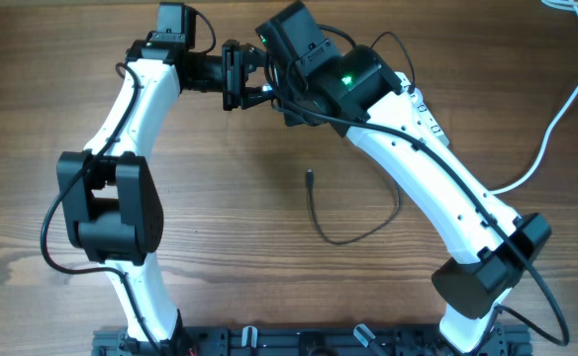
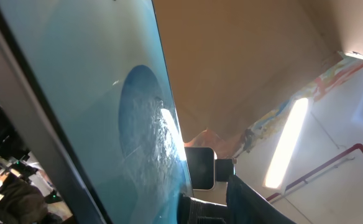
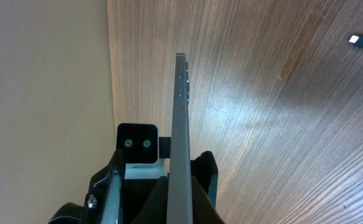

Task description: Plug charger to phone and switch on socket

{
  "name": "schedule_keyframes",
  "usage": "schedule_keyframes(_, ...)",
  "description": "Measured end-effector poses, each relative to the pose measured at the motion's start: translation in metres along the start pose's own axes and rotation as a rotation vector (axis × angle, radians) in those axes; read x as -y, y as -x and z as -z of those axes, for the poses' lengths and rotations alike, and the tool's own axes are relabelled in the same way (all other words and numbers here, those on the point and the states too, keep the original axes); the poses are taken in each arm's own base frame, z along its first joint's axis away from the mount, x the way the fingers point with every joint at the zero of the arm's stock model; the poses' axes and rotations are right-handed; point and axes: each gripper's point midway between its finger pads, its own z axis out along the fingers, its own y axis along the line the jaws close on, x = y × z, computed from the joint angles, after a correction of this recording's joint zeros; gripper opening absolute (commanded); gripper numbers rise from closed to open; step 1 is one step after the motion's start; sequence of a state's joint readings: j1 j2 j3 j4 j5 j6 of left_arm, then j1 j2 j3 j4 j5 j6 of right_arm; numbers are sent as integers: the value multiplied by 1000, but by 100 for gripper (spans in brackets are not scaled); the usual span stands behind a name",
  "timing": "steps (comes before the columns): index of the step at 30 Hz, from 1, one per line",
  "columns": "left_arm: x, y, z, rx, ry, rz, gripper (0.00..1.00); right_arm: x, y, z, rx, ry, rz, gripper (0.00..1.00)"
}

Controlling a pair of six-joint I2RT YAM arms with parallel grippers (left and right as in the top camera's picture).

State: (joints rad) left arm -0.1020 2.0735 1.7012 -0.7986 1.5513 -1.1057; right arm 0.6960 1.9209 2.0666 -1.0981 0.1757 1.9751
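Above open tabletop (image 3: 268,130), right hand (image 3: 166,173) grips phone (image 3: 181,106) edge-on.

Open table (image 1: 230,208) surrounds the charger (image 1: 340,241); right arm (image 1: 437,183) overhangs its loop.

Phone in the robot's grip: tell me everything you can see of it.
The flat, thin smartphone is clamped in the right gripper. Edge-on in the right wrist view, it shows a slim grey, metal-looking side with small buttons, the brown wooden table behind it. The left wrist view, very close, shows its glossy cyan screen with bright glare. Nothing is seen plugged in; whether anything else touches it is unclear.
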Motion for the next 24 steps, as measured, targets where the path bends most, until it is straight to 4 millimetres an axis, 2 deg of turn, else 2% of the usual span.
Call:
schedule_keyframes(9, 0, 0, 0, 1, -1, 1, 42, -3, -7, 0, -36, 8, -4, 4)
schedule_keyframes(20, 0, 0, 0, 1, 0, 11, 29, -4, -8, 0, -51, 11, -12, 4)
schedule_keyframes(24, 0, 0, 0, 1, 0, 13, 26, -5, -8, 0, -51, 11, -15, 10)
